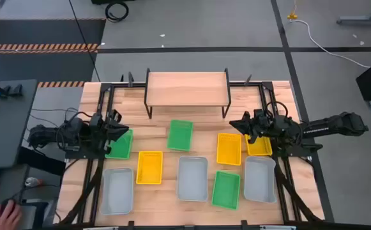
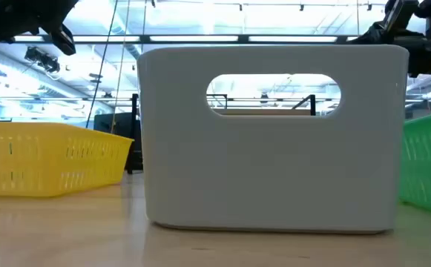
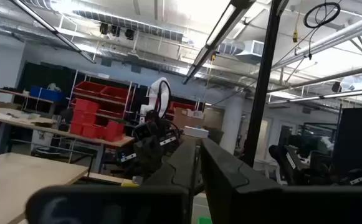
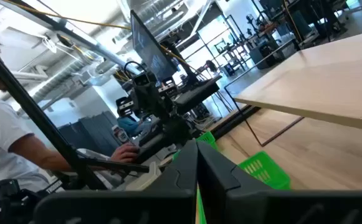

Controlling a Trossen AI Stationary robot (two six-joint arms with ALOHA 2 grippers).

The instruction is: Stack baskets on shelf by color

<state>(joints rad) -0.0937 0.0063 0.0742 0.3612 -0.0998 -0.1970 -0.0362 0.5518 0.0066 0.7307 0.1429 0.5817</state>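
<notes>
Several baskets lie flat on the tabletop in front of the shelf. There are three green ones, three yellow ones and three grey ones. My left gripper hovers shut above the left green basket, its fingers pointing level toward the table's right. My right gripper hovers shut above the right-hand yellow baskets, its fingers pointing toward the table's left. The low view is filled by a grey basket.
The shelf's top carries nothing. Black frame rails run along both table sides. A person sits beyond the table's left side, with a hand on a desk. In the low view a yellow basket and a green one flank the grey one.
</notes>
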